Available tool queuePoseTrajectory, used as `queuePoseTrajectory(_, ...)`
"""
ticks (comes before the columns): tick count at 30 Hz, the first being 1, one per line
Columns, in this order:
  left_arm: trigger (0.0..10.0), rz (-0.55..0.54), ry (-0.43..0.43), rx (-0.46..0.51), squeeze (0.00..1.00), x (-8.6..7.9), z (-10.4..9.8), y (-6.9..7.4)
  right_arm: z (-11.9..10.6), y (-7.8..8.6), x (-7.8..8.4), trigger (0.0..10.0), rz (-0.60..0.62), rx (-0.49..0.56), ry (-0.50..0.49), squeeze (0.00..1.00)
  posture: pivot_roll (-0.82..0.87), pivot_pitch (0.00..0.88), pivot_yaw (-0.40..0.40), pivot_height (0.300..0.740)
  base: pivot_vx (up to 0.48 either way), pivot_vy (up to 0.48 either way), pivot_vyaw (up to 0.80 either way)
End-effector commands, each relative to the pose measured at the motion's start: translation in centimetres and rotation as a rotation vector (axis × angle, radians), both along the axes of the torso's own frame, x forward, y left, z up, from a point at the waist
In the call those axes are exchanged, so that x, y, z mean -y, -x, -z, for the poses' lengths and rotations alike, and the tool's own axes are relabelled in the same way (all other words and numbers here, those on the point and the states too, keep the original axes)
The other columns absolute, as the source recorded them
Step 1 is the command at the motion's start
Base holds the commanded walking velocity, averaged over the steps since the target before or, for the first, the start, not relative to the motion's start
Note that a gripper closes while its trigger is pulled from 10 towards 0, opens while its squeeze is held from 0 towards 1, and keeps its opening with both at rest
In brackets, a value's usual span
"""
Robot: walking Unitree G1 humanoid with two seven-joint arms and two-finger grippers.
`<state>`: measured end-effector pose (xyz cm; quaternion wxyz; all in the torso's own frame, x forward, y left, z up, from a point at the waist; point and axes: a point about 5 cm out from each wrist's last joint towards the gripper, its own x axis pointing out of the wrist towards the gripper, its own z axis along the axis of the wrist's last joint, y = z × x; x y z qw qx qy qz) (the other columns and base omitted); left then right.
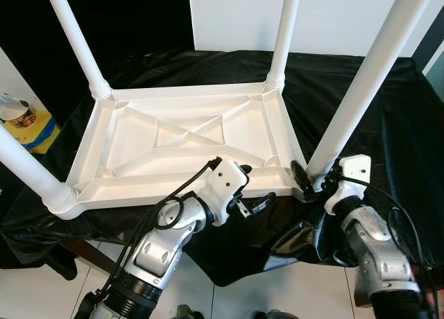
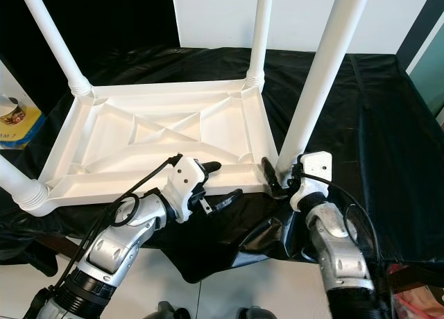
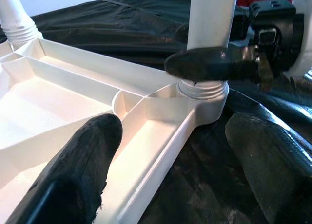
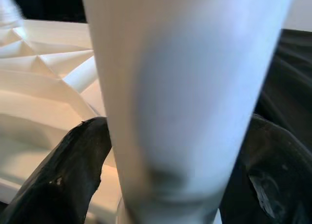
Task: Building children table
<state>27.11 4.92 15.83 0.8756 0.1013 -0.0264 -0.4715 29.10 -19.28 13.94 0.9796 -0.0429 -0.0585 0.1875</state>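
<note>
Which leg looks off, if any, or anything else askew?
Nothing stands out. The tabletop lies upside down on the black sheet, all four legs seated in the corner sockets. The right gripper straddles the near-right leg at its base; the left gripper straddles the tabletop's near rim.

black cloth (image 1: 388,118) under everything | yellow cup (image 1: 16,114) far left | white wall panel (image 1: 333,17) behind

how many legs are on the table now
4, one at each corner of the upturned tabletop: far-left leg, far-right leg, near-left leg, near-right leg, the last with the right gripper around its base.
</note>
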Motion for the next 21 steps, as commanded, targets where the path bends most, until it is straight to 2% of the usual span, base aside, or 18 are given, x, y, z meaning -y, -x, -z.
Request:
queuePoseTrajectory(1, 10.0, 0.038, 0.018, -0.024, 0.00, 0.1, -0.1, 0.3, 0.4, -0.2, 0.0, 10.0, -0.048, -0.020, 0.000, 0.00, -0.11, 0.096, -0.003, 0.740, 0.000, 0.000, 0.00)
queuePoseTrajectory(8, 10.0, 0.059, 0.012, -0.040, 0.00, 0.1, 0.3, 0.6, 0.5, -1.5, 0.2, 10.0, -0.121, -0.024, 0.077, 0.00, -0.11, 0.088, 0.010, 0.740, 0.000, 0.000, 0.00)
queuePoseTrajectory(13, 10.0, 0.069, 0.015, -0.044, 0.00, 0.2, 0.1, 0.7, 0.8, -1.8, 0.0, 10.0, -0.135, -0.034, 0.090, 0.00, -0.11, 0.080, 0.014, 0.740, 0.000, 0.000, 0.00)
queuePoseTrajectory(14, 10.0, 0.076, 0.011, -0.044, 0.00, 0.2, 0.1, 0.6, 1.1, -1.9, -0.1, 1.8, -0.157, -0.042, 0.094, 0.00, -0.11, 0.072, 0.017, 0.740, 0.000, 0.000, 0.00)
queuePoseTrajectory(15, 10.0, 0.076, 0.011, -0.044, 0.00, 0.2, 0.1, 0.6, 1.1, -1.9, -0.1, 1.8, -0.157, -0.042, 0.094, 0.00, -0.11, 0.072, 0.017, 0.740, 0.000, 0.000, 0.00)
queuePoseTrajectory(16, 10.0, 0.078, 0.009, -0.044, 0.00, 0.1, 0.1, 0.6, 1.3, -1.9, -0.1, 0.5, -0.164, -0.044, 0.093, 0.00, -0.11, 0.070, 0.018, 0.740, 0.000, 0.000, 0.00)
queuePoseTrajectory(21, 10.0, 0.079, 0.013, -0.045, 0.00, 0.1, -0.1, 0.4, 1.8, -1.8, 0.0, 0.0, -0.165, -0.058, 0.088, 0.00, -0.11, 0.068, 0.015, 0.740, 0.000, 0.000, 0.00)
